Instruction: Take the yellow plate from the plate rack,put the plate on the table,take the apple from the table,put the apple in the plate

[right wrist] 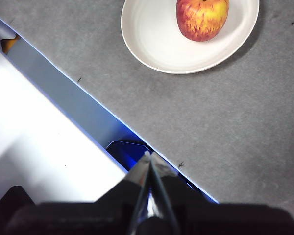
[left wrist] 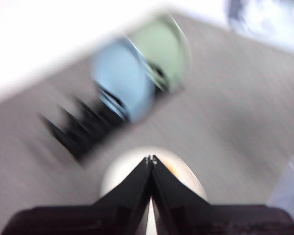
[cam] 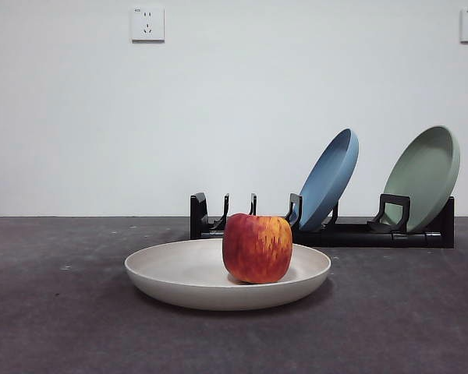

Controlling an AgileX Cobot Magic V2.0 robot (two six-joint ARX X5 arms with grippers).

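Dark grey and faintly speckled, the desk [cam: 54, 312] fills the lower part of the front view, with a plain white wall [cam: 218, 101] behind it carrying two power sockets [cam: 147, 24]. At the far side, right of centre, lies the long black plate rack [cam: 351, 232]. A blue plate [cam: 326, 178] leans in its middle slot and a sage-green plate [cam: 423, 176] leans at its right end, both tilted to the right; the slots at the rack's left end hold nothing. Nearer than the rack, about mid-desk, the yellow plate [cam: 179, 273] lies flat on the desk, clear of the rack. The apple [cam: 257, 248], red with yellow-orange streaks, stands inside this plate, a little right of its centre.

Neither arm appears in the front view. The left tool [left wrist: 150, 159] hangs above the plate with its two black jaws pressed together and nothing between them; its view is heavily blurred. The right tool [right wrist: 148, 155] sits over the desk's edge, well away from the plate, jaws likewise closed on nothing.
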